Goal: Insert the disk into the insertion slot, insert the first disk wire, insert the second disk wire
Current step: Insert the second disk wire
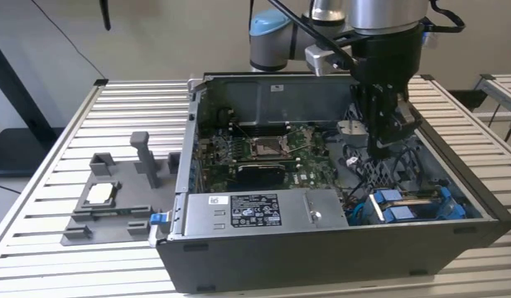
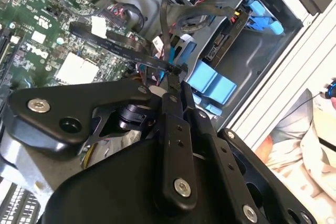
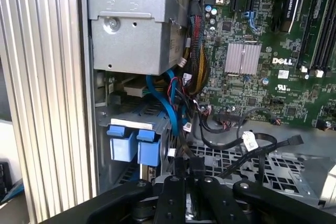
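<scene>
Pinching hand: its fingers are sitting pressed together and appear to be grasping the end of a black disk wire, low inside the computer case.
Wire handling: it is looking light and limp along its flat run, so it is likely flopping if taken mid-length. The stiffer plug end is seeming the better place to hold, squarely across its sides and off the fragile contacts.
Disk: it is standing on its edge in the insertion slot, near the hand, at the case corner on the exterior view's right.
Disk handling: it is probably dense, rigid and sensitive to knocks. The blue tabs of its carrier are offering the safest hold, rather than the labelled face.
Power-supply box: it is standing just beside the slot, with bundled leads running past it.
Motherboard: it is lying beyond the hand, towards the case's back wall.
Surface: its slatted top is carrying the case.
</scene>
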Tool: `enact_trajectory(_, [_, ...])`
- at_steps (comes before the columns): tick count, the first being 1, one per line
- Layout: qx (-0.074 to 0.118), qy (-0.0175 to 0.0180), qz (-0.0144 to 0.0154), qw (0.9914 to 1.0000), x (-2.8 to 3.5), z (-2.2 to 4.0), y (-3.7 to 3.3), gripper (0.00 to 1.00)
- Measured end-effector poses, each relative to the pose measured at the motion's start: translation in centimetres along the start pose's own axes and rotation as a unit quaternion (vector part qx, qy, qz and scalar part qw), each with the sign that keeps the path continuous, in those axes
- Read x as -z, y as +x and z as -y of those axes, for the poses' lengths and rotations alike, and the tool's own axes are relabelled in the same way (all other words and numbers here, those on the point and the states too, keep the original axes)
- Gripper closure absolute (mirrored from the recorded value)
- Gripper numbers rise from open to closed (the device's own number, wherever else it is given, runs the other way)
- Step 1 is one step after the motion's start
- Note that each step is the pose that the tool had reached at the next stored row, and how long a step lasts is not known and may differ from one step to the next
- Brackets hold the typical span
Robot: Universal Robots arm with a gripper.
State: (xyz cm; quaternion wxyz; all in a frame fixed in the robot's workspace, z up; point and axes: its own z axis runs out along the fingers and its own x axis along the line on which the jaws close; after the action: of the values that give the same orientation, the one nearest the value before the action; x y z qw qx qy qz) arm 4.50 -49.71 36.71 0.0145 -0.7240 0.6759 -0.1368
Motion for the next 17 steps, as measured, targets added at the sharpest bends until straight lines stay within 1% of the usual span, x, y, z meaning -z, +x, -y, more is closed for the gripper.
enact_trajectory(1, [0.000,-0.0014,0.0005,1.00000,-0.06,0.09,0.18,0.84])
enact_trajectory(3, [0.000,-0.0048,0.0032,0.99998,-0.18,0.32,0.54,0.84])
enact_trajectory(5, [0.000,-0.0080,0.0052,0.99995,-0.30,0.54,0.90,0.84])
enact_trajectory(13, [0.002,-0.0222,0.0118,0.99968,-0.78,1.41,2.24,0.84])
enact_trajectory(17, [0.002,-0.0271,0.0164,0.99950,-1.04,1.86,2.79,0.84])
